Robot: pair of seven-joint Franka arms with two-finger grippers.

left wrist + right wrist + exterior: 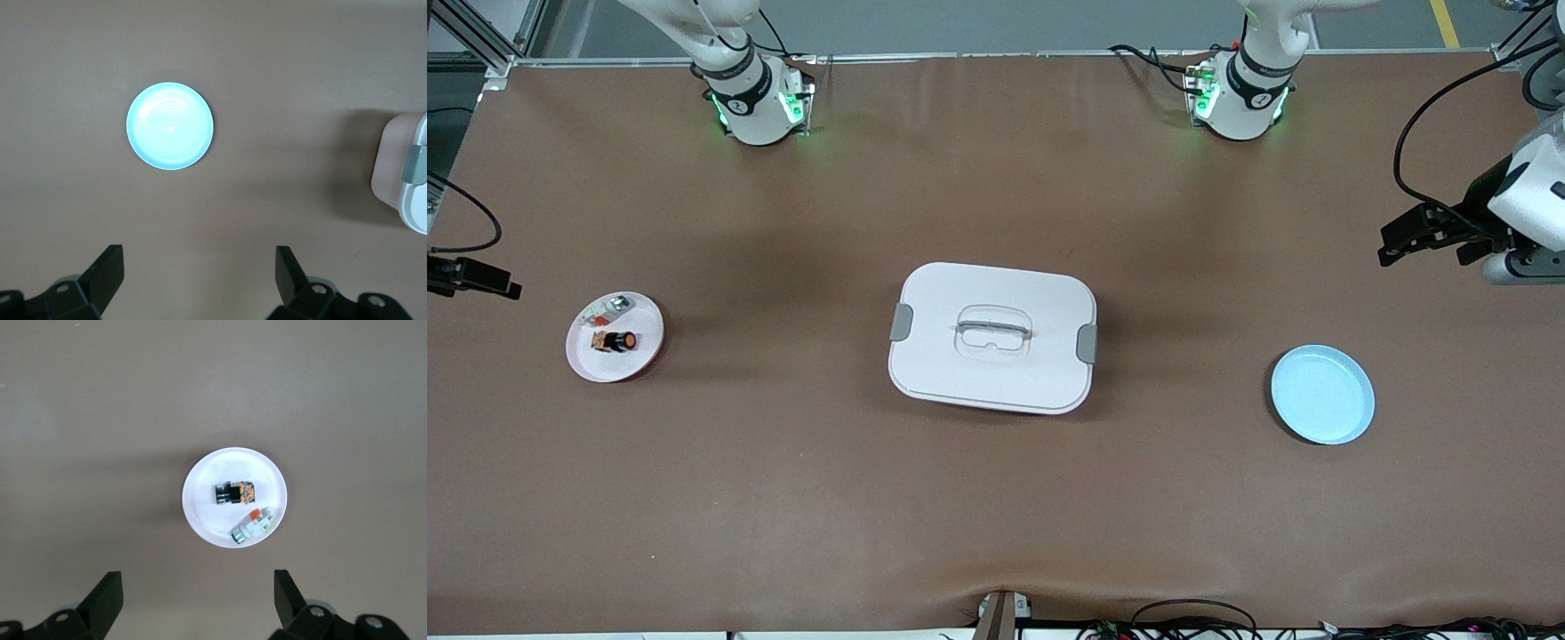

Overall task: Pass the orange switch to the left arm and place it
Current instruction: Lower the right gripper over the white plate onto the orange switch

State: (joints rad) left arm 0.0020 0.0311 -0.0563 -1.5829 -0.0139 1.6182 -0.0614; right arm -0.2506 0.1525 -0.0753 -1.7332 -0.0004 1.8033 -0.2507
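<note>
The orange switch [615,340] lies on its side in a small white plate [645,313] toward the right arm's end of the worktop [996,498], just beside a small silver-and-clear part [611,308] with a red bit. That puts it within the right arm's reach alone.

A pale blue plate [1322,395] sits empty toward the left arm's end and looks like the destination. The white latched box [992,338] stands between the two plates, so a straight carry across the middle is blocked, and a handover over or around it seems the point of using both arms.

The right gripper [193,603] hangs high over the white plate, fingers [107,597] wide apart and empty. The left gripper [197,283] hangs over the worktop near the blue plate, fingers [288,270] likewise spread with nothing between them. Neither arm has started a grasp.
</note>
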